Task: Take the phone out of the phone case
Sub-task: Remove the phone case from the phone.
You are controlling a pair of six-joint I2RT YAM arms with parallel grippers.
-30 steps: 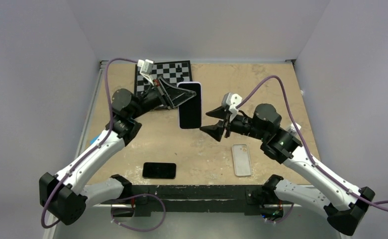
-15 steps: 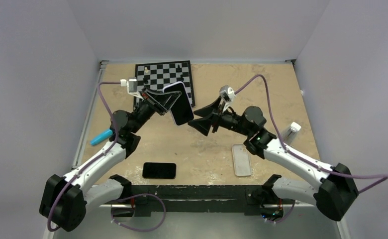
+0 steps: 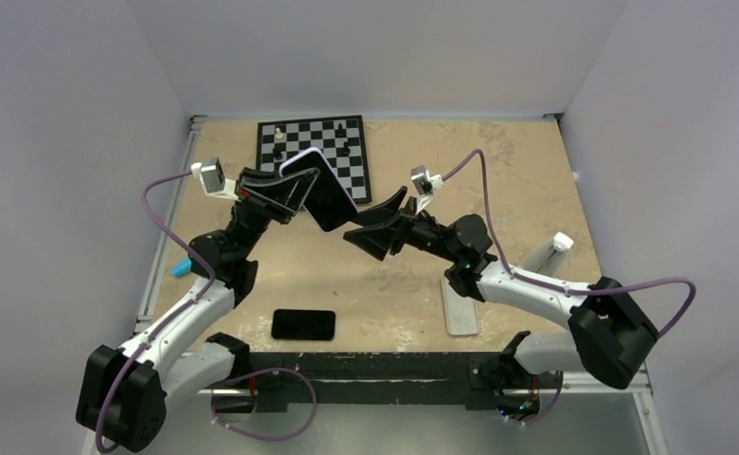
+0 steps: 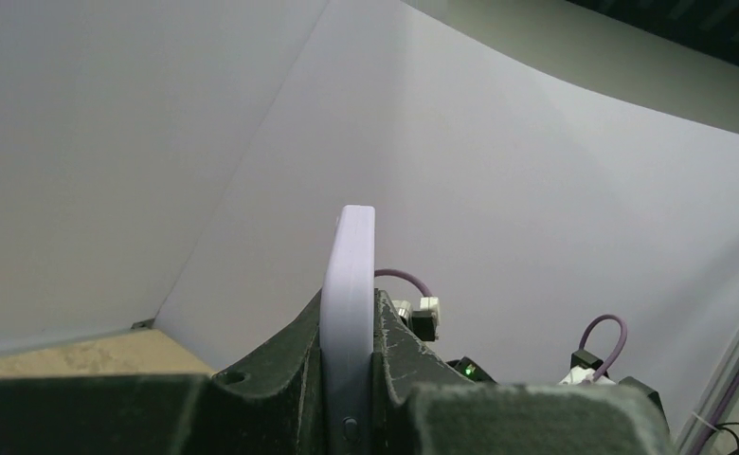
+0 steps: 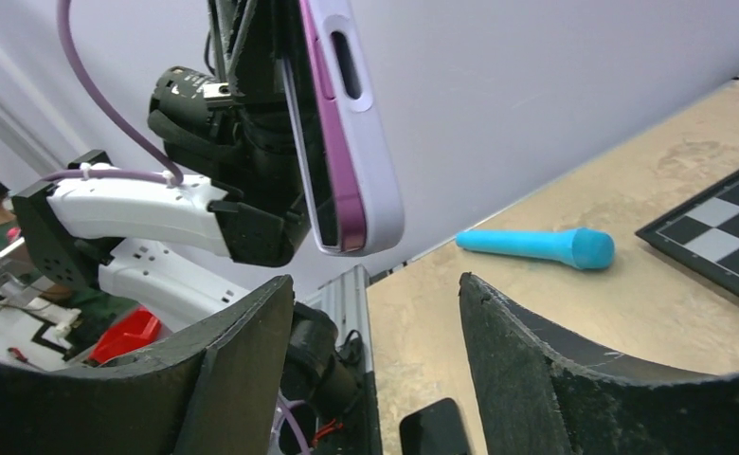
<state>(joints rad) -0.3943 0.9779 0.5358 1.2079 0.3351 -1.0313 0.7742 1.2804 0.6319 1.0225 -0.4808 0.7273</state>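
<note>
My left gripper (image 3: 295,192) is shut on a phone in a lilac case (image 3: 320,190) and holds it tilted in the air in front of the chessboard. In the left wrist view the case's edge (image 4: 351,313) stands upright between my two fingers. In the right wrist view the cased phone (image 5: 342,123) hangs above my jaws, its pink-edged screen side facing left. My right gripper (image 3: 366,227) is open and empty, just below and to the right of the phone's lower end.
A chessboard (image 3: 347,156) with a few pieces lies at the back. A bare black phone (image 3: 303,324) lies near the front edge. A clear empty case (image 3: 459,305) lies at the front right. A blue marker (image 5: 536,245) lies at the left, and a white bottle (image 3: 555,246) at the right.
My left gripper has carried the cased phone left, tilting it more. My right gripper has followed to the left and stays open under the phone.
</note>
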